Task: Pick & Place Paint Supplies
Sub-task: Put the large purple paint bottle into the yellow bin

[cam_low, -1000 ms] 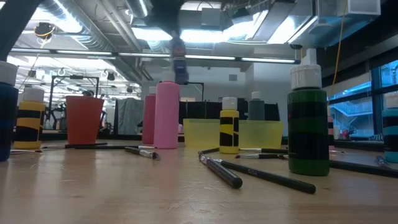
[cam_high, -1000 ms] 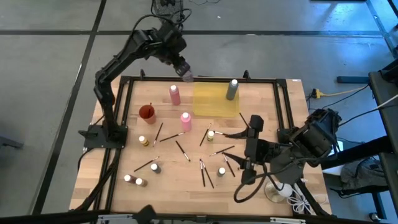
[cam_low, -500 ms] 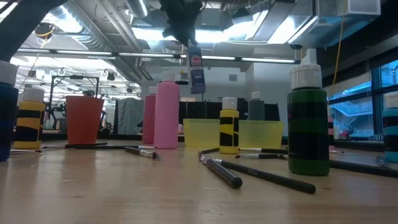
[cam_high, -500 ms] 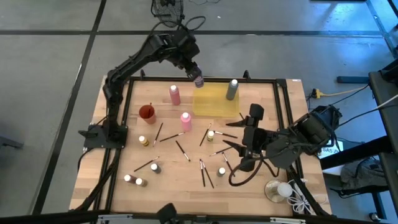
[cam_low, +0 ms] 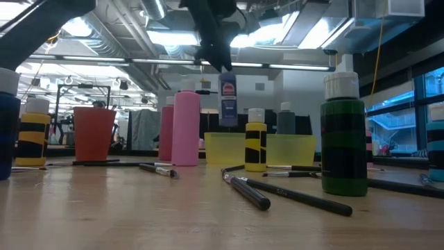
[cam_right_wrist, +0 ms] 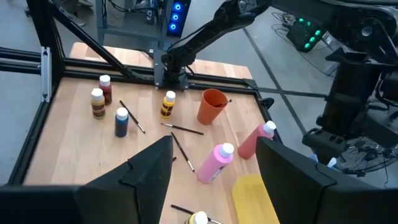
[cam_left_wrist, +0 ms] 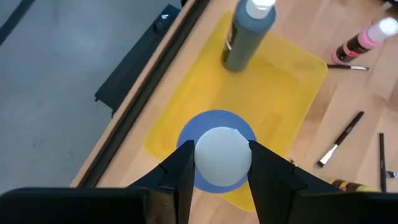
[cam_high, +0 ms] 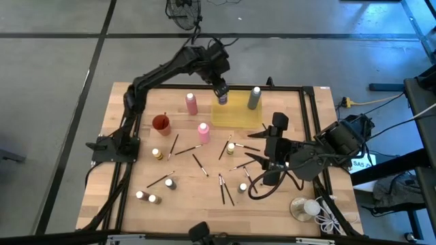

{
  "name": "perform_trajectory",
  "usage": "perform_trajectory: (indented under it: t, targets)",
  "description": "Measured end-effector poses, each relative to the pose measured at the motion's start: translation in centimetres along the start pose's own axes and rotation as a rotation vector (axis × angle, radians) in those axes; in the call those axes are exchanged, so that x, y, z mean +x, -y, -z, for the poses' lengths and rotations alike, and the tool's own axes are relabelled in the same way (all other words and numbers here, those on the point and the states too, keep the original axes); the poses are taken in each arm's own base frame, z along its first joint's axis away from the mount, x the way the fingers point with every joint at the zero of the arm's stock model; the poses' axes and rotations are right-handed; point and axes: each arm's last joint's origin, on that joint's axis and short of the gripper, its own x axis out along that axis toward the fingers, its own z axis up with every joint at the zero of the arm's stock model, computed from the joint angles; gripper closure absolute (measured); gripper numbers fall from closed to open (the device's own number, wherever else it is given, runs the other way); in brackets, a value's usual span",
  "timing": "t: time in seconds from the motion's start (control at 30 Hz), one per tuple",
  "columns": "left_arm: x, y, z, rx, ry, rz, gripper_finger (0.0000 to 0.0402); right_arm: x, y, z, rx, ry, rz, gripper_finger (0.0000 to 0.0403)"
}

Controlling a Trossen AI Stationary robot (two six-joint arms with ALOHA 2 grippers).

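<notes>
On the pale wooden table, left gripper jaws clamp a round-capped blue bottle; right gripper jaws apart.

A wooden table in a black frame carries a yellow tray at its far edge, an orange cup on the left, and a clear dish with a white ball and cord at the near right corner.
</notes>
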Motion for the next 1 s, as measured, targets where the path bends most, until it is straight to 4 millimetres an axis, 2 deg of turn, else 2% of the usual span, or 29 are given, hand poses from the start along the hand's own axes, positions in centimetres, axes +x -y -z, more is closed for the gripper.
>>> perform_trajectory:
  t: [0.5,0.83,1.0]
  targets:
    - [4.5,0.6,-0.1,0.024,-0.063,0.003,0.0283,0.0,0.2,0.6,0.016,-0.048,0.021,0.0169]
    - [6.8,-0.4,0.2,0.006,-0.116,-0.021,0.0283,-0.1,0.2,0.9,0.036,-0.069,0.028,0.0169]
    - [7.3,-1.2,0.0,-0.01,-0.104,-0.018,0.0283,-0.1,0.2,0.9,0.041,-0.071,0.029,0.0169]
